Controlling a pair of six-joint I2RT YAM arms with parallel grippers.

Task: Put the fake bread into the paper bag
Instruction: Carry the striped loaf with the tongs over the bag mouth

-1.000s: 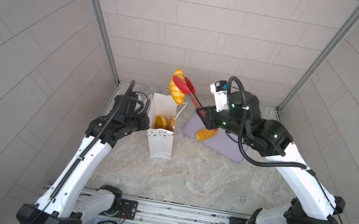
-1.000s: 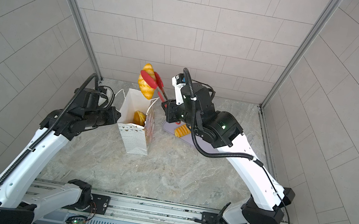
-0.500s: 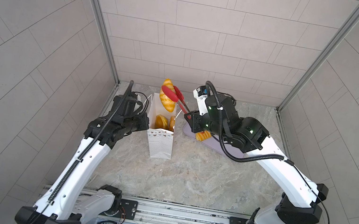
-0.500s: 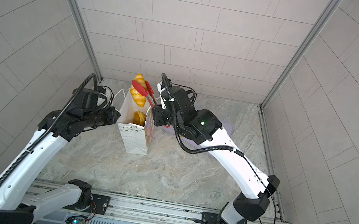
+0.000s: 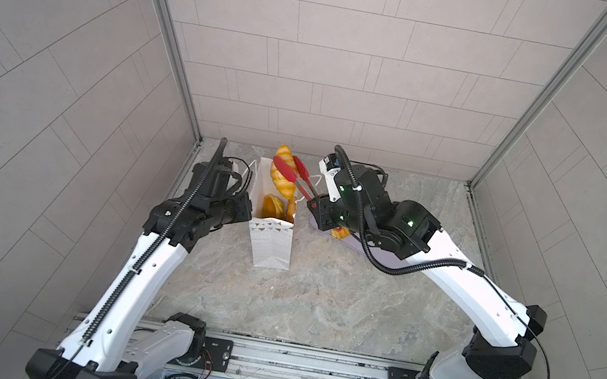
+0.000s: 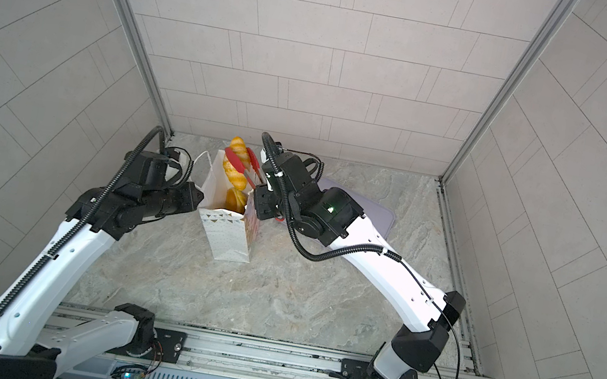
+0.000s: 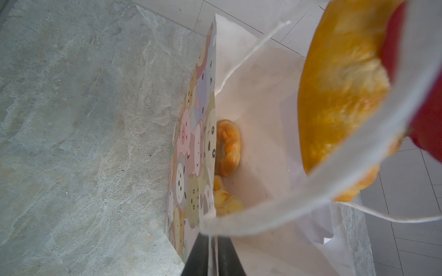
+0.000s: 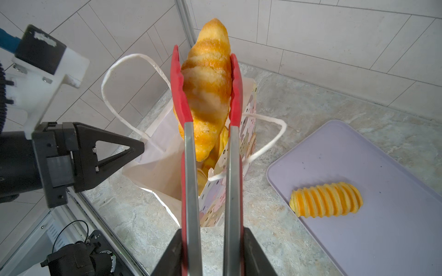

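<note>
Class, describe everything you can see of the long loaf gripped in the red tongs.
The loaf is an oblong, glossy golden-orange toy pastry with cream diagonal stripes and a grainy-looking surface. It hangs steeply over the open paper bag, lower end toward the mouth. Only the red tips of the tongs touch it, one on each side. The right tool holds the tongs.

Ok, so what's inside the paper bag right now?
A ring-shaped pastry and a paler yellow piece lie at the bottom of the paper bag. Its walls and the loaf held over the opening cover the rest.
</note>
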